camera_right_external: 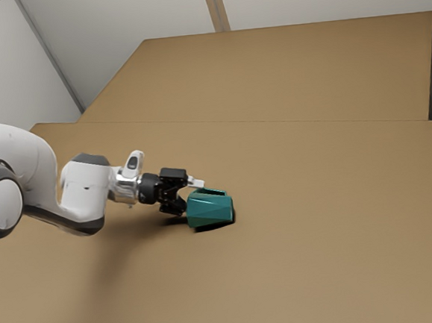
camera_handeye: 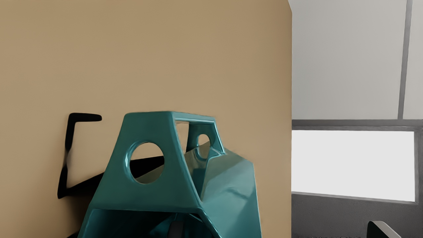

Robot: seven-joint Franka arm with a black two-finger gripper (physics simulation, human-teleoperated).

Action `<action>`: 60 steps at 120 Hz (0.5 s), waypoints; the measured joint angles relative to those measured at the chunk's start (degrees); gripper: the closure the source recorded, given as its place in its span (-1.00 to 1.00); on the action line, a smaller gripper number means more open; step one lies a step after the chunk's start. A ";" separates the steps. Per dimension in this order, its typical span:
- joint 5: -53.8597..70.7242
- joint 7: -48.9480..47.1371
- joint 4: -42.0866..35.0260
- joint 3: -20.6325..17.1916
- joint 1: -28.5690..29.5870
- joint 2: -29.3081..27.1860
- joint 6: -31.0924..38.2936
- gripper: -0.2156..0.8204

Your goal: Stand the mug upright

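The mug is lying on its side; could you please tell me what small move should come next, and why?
I would probably close the gripper gently: it stands open, one finger showing inside the mouth of the mug, the other outside, so the side wall between them looks ready to pinch before tipping.

Table (camera_right_external: 318, 221): brown, plain, spreads below tool (camera_right_external: 189, 196) and well out around it. Brown panel (camera_right_external: 291, 73): beyond tool, past thin seam (camera_right_external: 258, 121) in brown surface. Pale grey wall (camera_right_external: 137, 18): farther from tool than panel. Tan strip (camera_right_external: 216, 6) on wall, runs down to panel's far edge. Wrist view: bright white rectangle (camera_handeye: 353, 165), grey-framed, off to one side of tool, beyond brown edge; dark grey area (camera_handeye: 324, 215) adjoining frame.
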 joint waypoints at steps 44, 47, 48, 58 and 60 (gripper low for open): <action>-1.38 1.68 -0.05 -0.27 0.01 0.00 0.17 0.61; -1.40 1.75 -0.05 -0.27 0.01 0.00 0.17 0.66; -1.41 1.77 -0.05 -0.27 0.01 0.00 0.17 0.67; -1.44 1.98 -0.06 -0.33 0.01 -0.04 0.18 0.77; -1.45 2.02 -0.06 -0.32 0.01 -0.05 0.18 0.78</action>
